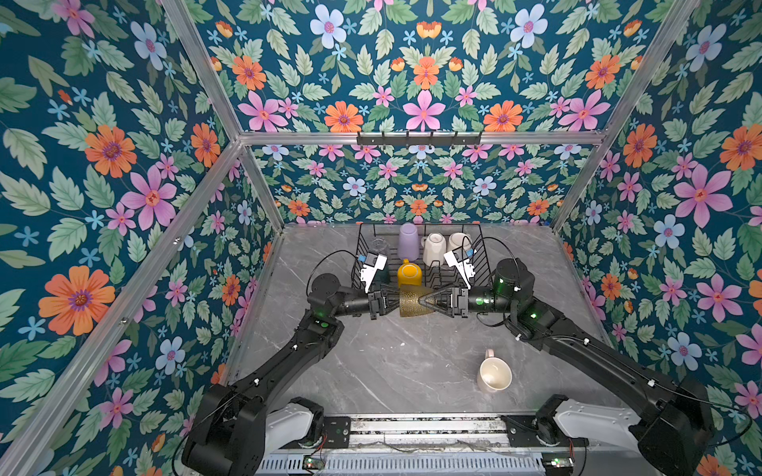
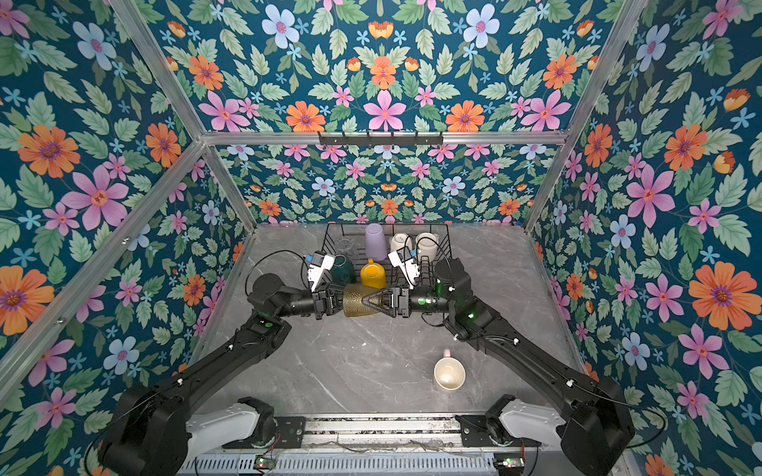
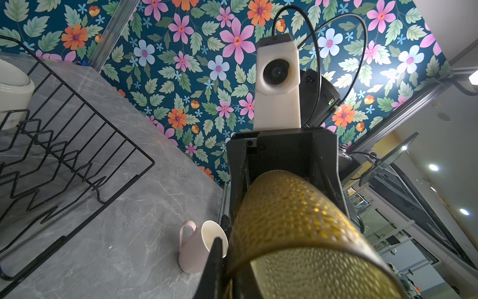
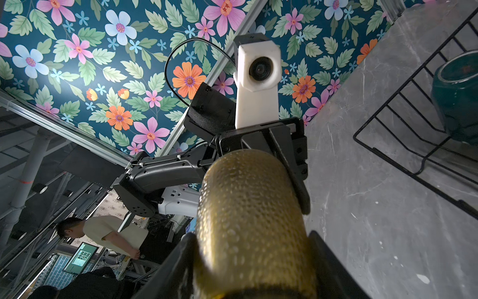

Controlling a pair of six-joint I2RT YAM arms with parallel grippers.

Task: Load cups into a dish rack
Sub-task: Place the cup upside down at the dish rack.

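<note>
Closest to the arm bases, on the grey veined stone-look table, a glossy pale pink mug stands mouth up, cream inside, with its loop handle on the far side.

Beyond it, held above the table just before the rack, the olive-brown glass lies level between both arms. Its wall is dimpled all over and narrows toward the right arm. The left gripper is clamped on the wide rim, one finger lost behind the glass in the left wrist view. The right gripper straddles the narrow end with its jaws apart; whether they press it I cannot tell.

Farther back sits the black wire dish rack with zigzag prongs. A yellow mug is at its near side, and a dark green mug is mostly hidden behind the left wrist camera. Along the far side are an upturned lilac tumbler, a white mug and another white mug, partly covered by the right wrist camera. The clear glass is only a faint outline.
</note>
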